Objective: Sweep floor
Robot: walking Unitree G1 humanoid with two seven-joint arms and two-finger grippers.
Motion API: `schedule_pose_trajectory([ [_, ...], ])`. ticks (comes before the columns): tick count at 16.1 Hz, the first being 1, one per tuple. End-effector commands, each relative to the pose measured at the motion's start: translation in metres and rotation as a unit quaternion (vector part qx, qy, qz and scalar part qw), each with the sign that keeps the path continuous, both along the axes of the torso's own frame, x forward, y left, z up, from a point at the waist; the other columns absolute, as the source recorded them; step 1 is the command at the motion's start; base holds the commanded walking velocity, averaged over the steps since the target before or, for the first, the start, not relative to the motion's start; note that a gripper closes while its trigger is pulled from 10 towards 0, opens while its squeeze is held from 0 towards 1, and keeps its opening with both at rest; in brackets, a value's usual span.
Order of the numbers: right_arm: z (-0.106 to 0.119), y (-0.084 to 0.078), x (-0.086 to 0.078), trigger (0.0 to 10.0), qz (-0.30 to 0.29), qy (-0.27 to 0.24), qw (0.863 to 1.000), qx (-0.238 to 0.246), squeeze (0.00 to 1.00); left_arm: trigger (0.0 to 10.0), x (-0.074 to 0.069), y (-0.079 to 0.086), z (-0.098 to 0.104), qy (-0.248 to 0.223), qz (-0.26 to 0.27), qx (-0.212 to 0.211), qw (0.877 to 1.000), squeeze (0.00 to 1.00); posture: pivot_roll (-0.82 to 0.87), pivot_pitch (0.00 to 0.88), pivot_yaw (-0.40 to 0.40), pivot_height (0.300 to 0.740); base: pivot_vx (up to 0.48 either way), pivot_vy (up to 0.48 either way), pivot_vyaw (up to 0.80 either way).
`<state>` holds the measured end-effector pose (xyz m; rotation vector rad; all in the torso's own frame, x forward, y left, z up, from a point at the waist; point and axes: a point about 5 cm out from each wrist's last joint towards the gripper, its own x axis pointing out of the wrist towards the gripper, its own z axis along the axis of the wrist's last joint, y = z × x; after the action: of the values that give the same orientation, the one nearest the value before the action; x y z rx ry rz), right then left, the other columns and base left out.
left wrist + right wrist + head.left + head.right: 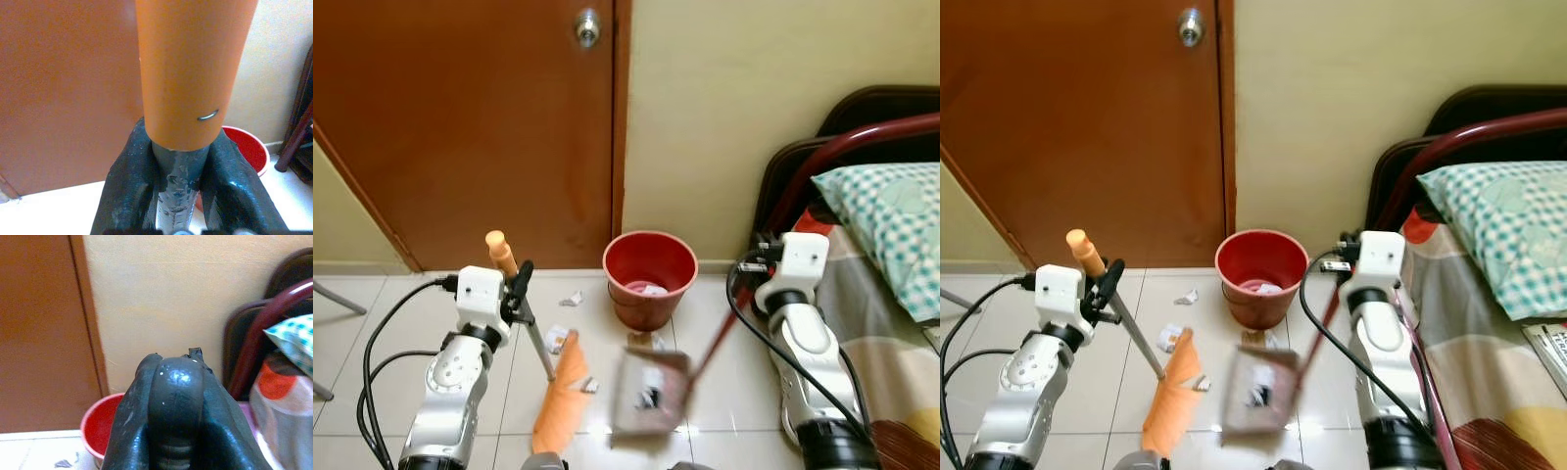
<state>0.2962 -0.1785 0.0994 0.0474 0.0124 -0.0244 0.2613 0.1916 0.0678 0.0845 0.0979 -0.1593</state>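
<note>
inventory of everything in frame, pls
door: 1, brown, back wall, silver knob
bucket: 1, red, by the wall
broom: 1, orange head, grey pole, left of dustpan
dustpan: 1, grey, dark red handle, before bucket, scraps in it
paper scraps: several, white, floor tiles
bed: 1, dark frame, right
pillow: 1, teal check, on bed
left tool: shut on broom
right tool: shut on dustpan handle
</note>
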Motion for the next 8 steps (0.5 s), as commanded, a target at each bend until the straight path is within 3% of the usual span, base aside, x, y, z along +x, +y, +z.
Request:
schedule_pose_trajectory([
  [1,0.013,0.003,0.007,10.0,0.006,-0.022,1.0,0.012,0.0,10.0,-0.001,0.009,-0.004,0.01,0.015,0.02,1.0,0.0,-0.02,0.021,-0.005,0.74,0.0,0.0,0.0],
  [3,0.026,0.01,0.016,10.0,0.018,-0.036,0.999,0.037,0.0,10.0,-0.002,0.01,-0.007,0.017,0.018,0.03,0.999,0.0,-0.02,0.021,-0.005,0.74,0.0,0.0,0.0],
  [8,0.09,0.04,0.046,10.0,0.064,-0.112,0.988,0.082,0.0,10.0,-0.002,0.005,-0.01,0.019,0.018,0.027,0.999,0.0,-0.01,0.016,-0.005,0.74,0.0,0.0,0.0],
])
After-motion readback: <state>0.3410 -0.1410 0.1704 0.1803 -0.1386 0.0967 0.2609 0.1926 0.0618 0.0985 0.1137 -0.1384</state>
